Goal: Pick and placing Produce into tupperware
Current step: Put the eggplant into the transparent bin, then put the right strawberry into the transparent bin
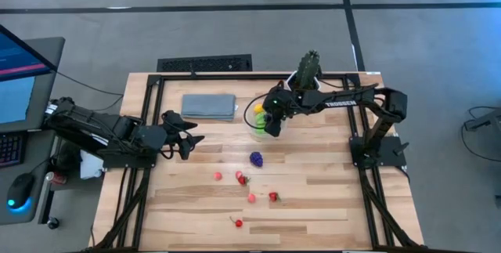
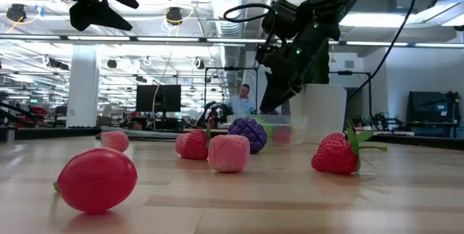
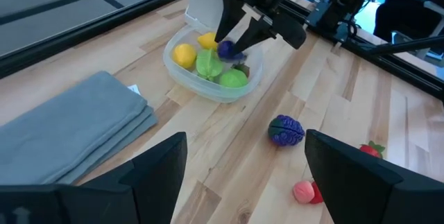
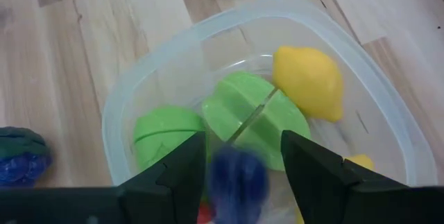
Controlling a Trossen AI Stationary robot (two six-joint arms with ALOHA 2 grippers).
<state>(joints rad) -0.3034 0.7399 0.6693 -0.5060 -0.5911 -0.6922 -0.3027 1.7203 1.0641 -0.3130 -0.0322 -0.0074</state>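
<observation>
Left arm waits at the left edge of the surface (image 1: 313, 206); left gripper (image 1: 194, 139) hangs above the wood with jaws spread, holding nothing. Just beyond it lies a folded grey-blue cloth (image 1: 209, 106), untouched.

Tupperware (image 1: 261, 126) sits near the back middle of the surface, just in front of the potted cactus (image 1: 308, 69). Already inside, per the right wrist view: a yellow lemon (image 4: 309, 82), two green pieces (image 4: 257, 116), and a sliver of a second yellow item at the rim. Count inside is at least four.

Right gripper (image 4: 239, 175) is poised directly over the container's mouth. A small blue-purple piece (image 4: 238, 174) sits between its jaws, which stand part-open. I cannot tell whether they are gripping the piece or have let it go. Judgement: this is the drop step for that item.

Left to do, all loose on the wood in front of the container: a purple grape bunch (image 1: 256, 158) nearest it, then red and pink pieces spread toward the front edge — a pink one (image 1: 218, 175), a strawberry (image 1: 243, 179) with a pink one touching it, another pink one (image 1: 251, 198), a strawberry (image 1: 273, 196), and a red one (image 1: 238, 222) nearest the front. Seven pieces outstanding.

Estimate: roughly half done, with the nearest remaining item the grape bunch.
</observation>
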